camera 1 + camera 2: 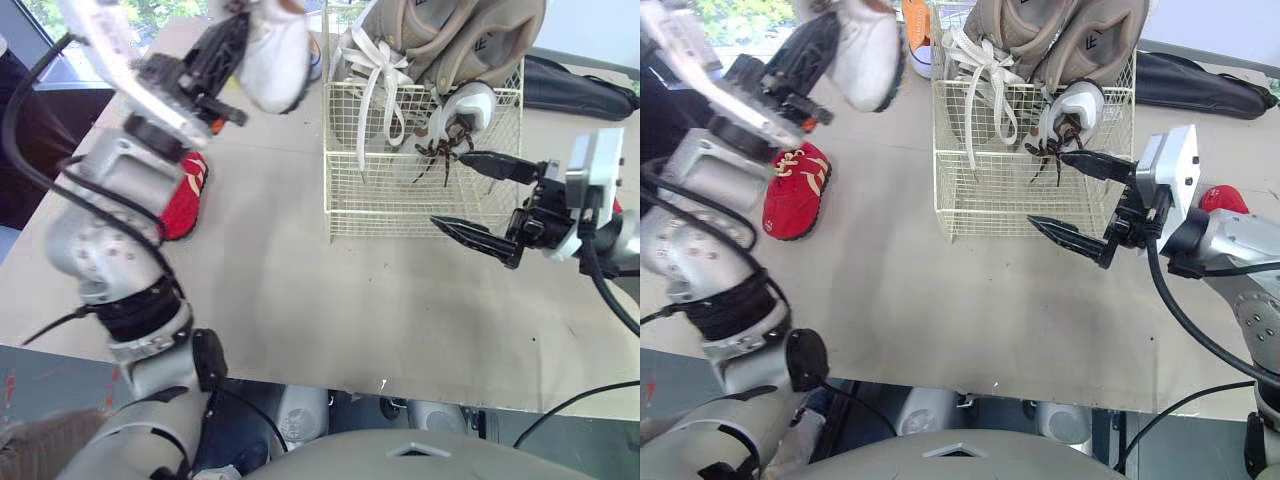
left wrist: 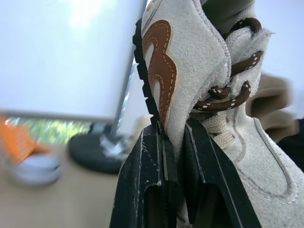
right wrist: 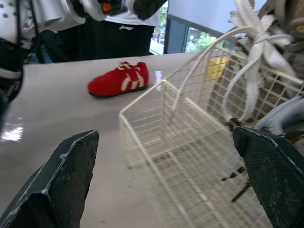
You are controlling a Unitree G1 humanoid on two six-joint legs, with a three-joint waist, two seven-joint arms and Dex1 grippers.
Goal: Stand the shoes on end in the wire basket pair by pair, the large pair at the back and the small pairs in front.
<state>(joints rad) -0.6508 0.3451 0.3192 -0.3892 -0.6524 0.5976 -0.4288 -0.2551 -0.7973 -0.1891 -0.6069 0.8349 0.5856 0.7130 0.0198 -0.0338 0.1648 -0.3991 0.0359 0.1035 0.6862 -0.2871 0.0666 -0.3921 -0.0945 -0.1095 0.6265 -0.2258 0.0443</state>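
Red shoe (image 1: pixel 795 192): lying flat on the table (image 1: pixel 280 310) at far left, well apart from the wire basket (image 1: pixel 385 195).
Left gripper (image 2: pixel 173 137): pinching the cream shoe (image 1: pixel 275 55) across its sole edge and side, and holding it raised over the table, left of the basket.
Basket load: the large pair (image 1: pixel 450 35) is standing on end at the back. One small white shoe (image 1: pixel 465 110) is standing in the front right corner, its laces trailing through the wire.
Right gripper (image 1: pixel 1048 188): fingers spread wide, hovering just beside the basket's front right corner.
Red shape (image 1: pixel 1222 197): peeking out behind the right arm, possibly the second red shoe; too hidden to tell.
Risk: the fingers are biting only a thin strip of the shoe, so it could pivot or slip in transit. A low pass would be catching the rim and shoving the basket. The loose laces could snag the right fingers.
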